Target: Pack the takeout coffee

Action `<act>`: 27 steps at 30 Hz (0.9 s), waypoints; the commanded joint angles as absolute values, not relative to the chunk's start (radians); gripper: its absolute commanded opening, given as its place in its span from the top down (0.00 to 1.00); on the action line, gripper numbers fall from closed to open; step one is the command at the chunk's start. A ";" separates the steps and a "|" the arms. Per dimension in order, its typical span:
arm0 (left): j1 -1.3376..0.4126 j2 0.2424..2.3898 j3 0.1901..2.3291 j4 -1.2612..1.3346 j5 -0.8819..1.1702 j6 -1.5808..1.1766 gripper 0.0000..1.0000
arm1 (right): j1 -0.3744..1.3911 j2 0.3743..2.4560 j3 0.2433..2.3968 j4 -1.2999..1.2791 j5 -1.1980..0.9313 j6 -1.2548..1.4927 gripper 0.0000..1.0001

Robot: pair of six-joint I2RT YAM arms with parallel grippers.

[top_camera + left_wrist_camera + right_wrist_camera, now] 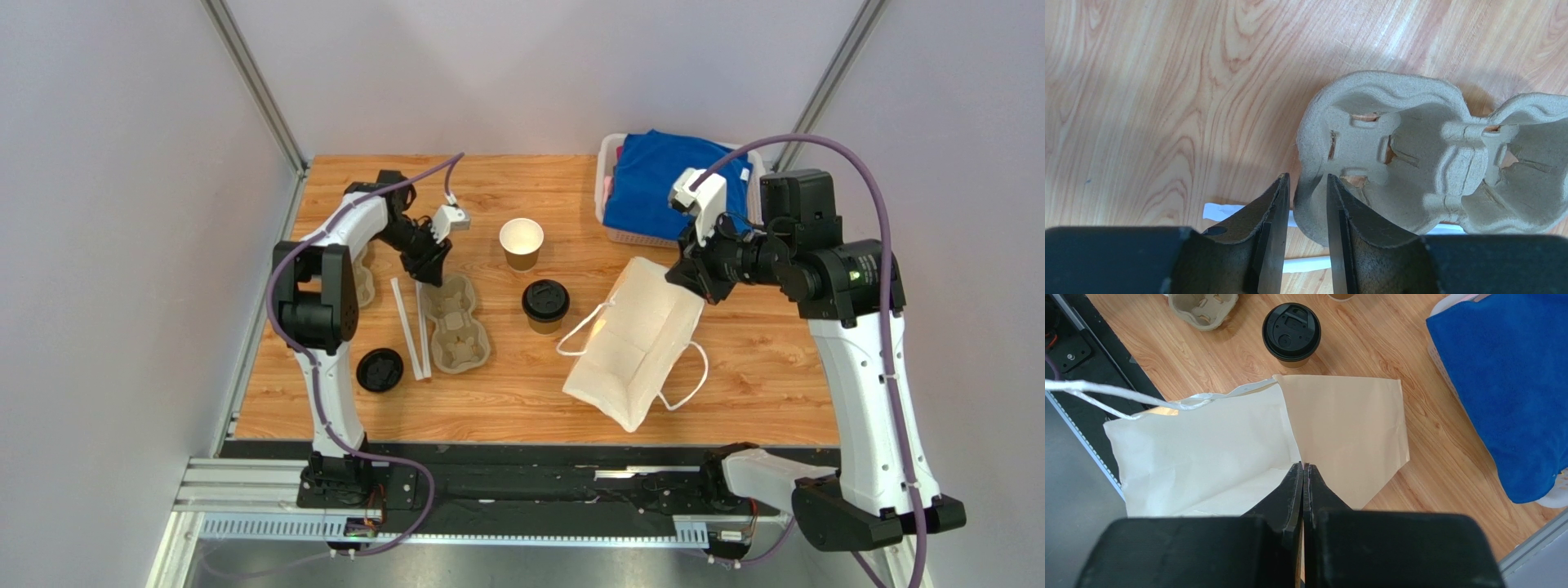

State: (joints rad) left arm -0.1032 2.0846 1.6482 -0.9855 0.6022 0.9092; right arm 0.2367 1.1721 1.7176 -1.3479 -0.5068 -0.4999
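Your right gripper (1303,467) was pinched shut on the edge of the white paper bag (1198,453). Your left gripper (1306,182) had its jaws either side of the rim of the beige moulded-pulp cup tray (1413,153), though I couldn't tell if it had bitten. The small brown paper cup with the black plastic lid (546,301) sat on the wooden table (761,380) between tray and bag, held by nothing, so I'd say pretty much all the packing was left.

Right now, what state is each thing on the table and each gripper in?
Takeout coffee: upright, lidded.
Second paper cup: upright, no lid.
Loose lid: lying flat, on no cup.
Cup carrier: empty.
Paper bag: standing upright, edge pinched.
Left gripper: part open, astride carrier rim.
Right gripper: shut on bag.
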 commanded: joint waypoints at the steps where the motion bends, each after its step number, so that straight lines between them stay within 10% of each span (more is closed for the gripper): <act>1: -0.112 2.074 1.640 -0.999 0.617 0.956 0.64 | 0.265 1.155 1.756 -1.390 -0.496 -0.538 1.00; 11: -0.114 2.002 1.631 -1.069 0.669 0.977 1.00 | 0.336 1.141 1.776 -1.402 -0.457 -0.517 1.00; 27: -0.087 1.631 1.781 -1.258 0.690 0.993 1.00 | 0.373 1.117 1.749 -1.405 -0.460 -0.436 1.00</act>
State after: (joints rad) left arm -0.0994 1.7275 1.6772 -1.2057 0.6624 0.9588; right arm 0.3573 1.1400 1.7569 -1.3518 -0.4603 -0.4706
